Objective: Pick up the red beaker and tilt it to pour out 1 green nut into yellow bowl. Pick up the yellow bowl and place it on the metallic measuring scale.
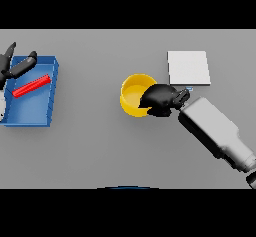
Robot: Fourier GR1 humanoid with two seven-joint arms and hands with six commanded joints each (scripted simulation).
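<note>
Yellow bowl [135,95] is pinched at its rim by the right hand [161,99], fingers curled over the edge. Thin grip, so it could tip or slip before reaching the scale [188,68].

Right hand [161,99] curled on yellow bowl [133,97] rim, beside scale [188,68]; red beaker [32,86] lying in blue tray [52,88].

yellow bowl's [134,95] right rim hidden under right robot hand [161,99], left robot hand [14,65] cut by edge
</note>
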